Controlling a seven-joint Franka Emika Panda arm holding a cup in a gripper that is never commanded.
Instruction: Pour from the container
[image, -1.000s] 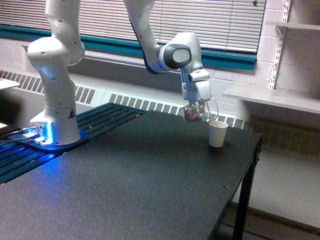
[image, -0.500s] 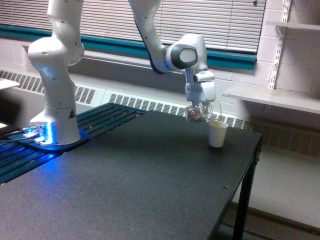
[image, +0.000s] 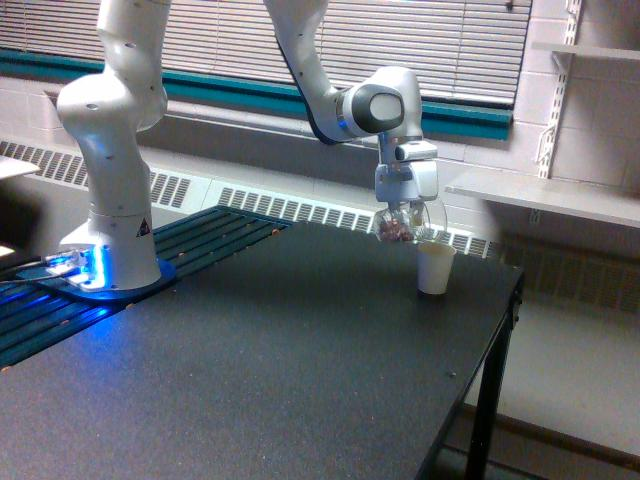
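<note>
Gripper: the gripper (image: 404, 213) points nearly level from the arm's wrist; clamped on the container (image: 402, 226)
Container: clear, with brownish bits inside; held in the air above the bench (image: 250, 370), just to the exterior view's left of the paper cup (image: 435, 268) and slightly higher than its rim
Paper cup: white; upright on the bench near the far edge
Robot base: (image: 110, 250) stands at the exterior view's left, well apart from the cup; blue light at its foot

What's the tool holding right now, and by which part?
The tool holds the clear container with brownish bits inside, gripped from the side at its upper part; the exact contact spot is too small to tell.
</note>
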